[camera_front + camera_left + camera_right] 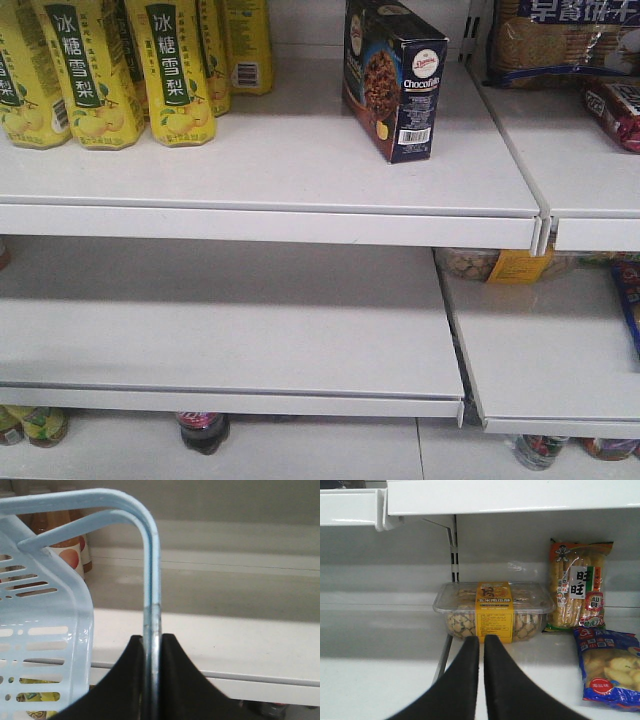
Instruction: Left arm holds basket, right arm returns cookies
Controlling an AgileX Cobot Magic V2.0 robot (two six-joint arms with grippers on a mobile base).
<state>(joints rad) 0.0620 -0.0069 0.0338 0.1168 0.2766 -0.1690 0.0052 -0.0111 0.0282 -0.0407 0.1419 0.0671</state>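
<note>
Cookies: the cookies (396, 78), one dark navy carton, stand upright on the top shelf (300, 160) in the upper middle of the front view, barcode panel facing the camera, free of any gripper.
Task stage: judged from that, the carton looks already returned; little seems left beyond pulling clear.
Handling of the carton: likely light and stiff, a thin card box that would dent under a hard squeeze; tall and narrow, so probably easy to tip. The best hold would be across the two broad faces around mid-height.
Basket: the basket (45, 645), one pale blue slotted plastic tub, fills the left of the left wrist view; both hoop handles rise at upper centre.
Handling of the basket: stiff but slightly springy plastic, a smooth thin handle that could slide between flat fingers.
Left gripper: the left gripper (152, 652) pinches both basket handles together at the lower centre of its view, fingers pressed against them from both sides.
Right gripper: the right gripper (481, 647) holds nothing, its fingers nearly together with only a thin slit between, pointing at a clear tub of biscuits (494, 611) on a lower shelf.
Counts: roughly five yellow pear-drink bottles (180, 70) at the upper left, though the row is cropped, so there may be more; one tall rice-cracker bag (579, 587) and one blue snack bag (607, 667) at the right of the right wrist view.
</note>
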